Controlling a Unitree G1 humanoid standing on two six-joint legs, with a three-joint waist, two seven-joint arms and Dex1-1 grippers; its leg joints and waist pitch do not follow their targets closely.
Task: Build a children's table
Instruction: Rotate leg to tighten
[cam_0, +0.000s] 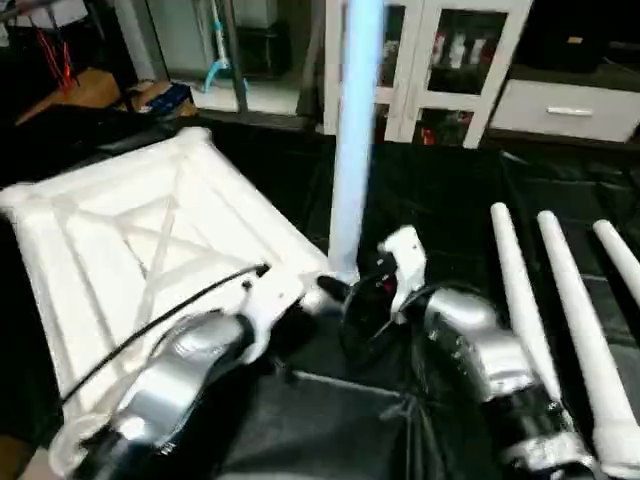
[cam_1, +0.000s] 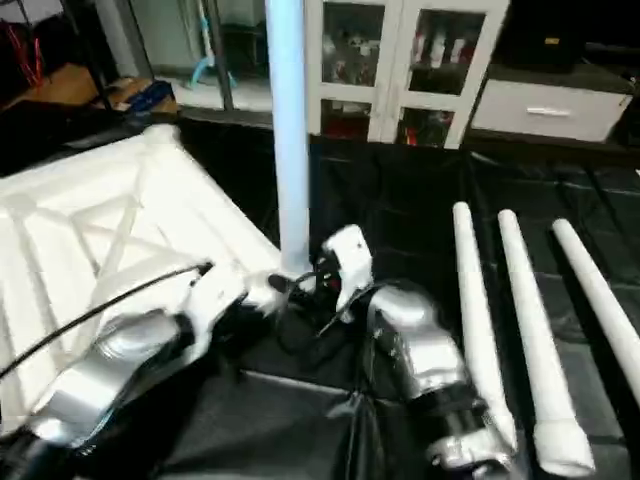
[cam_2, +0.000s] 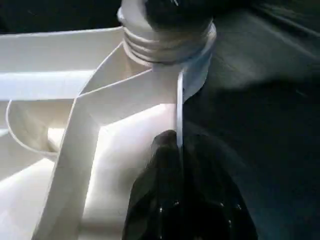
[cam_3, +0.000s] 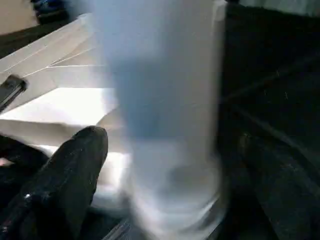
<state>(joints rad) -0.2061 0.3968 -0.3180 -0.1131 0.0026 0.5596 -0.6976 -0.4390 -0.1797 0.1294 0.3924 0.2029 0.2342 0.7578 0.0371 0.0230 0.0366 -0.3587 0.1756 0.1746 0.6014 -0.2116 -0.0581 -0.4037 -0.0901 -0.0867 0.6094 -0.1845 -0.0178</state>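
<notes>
Tabletop lies ribs-up on black cloth, one leg upright in its near corner socket.
Right gripper stands wide open around that leg's base, a finger on either side, not pinching it. Left gripper is closed, pinched on the tabletop's thin edge wall just beside the socket. Three spare legs lie side by side to the right, well apart.

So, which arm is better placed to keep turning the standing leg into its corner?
The right one, probably. The right gripper has its open fingers on both sides of the upright leg near its base. The left gripper is shut on the rim of the tabletop beside that corner, steadying it.
</notes>
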